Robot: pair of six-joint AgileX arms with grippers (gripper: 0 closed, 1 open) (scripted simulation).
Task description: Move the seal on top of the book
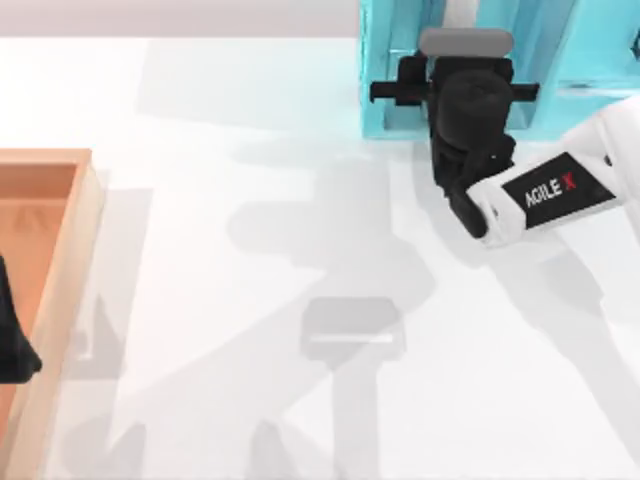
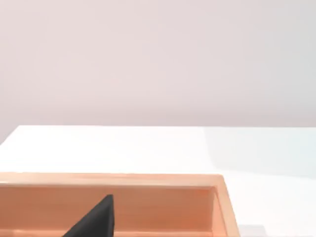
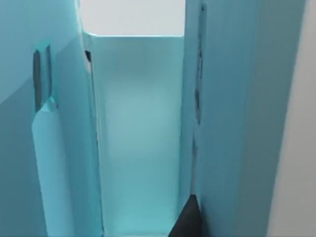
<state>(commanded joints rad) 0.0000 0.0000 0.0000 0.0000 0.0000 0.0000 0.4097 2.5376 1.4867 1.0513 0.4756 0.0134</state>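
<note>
Now the right gripper (image 1: 455,92) hovers at the cyan shelf (image 1: 385,70) on the table's (image 1: 250,300) far edge, its finger state unclear; no seal or book to place. By my guess the seal is light, hard wood, best pinched across its flat sides; left gripper (image 1: 15,340) parked over the wooden tray (image 1: 75,250).

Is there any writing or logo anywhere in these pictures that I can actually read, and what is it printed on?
"AGILE X", white letters with a red X, on a black panel on the white right arm, seen in the top view next to the bright cyan shelf unit.
No text on the orange-brown wooden tray, nor in either wrist view.
</note>
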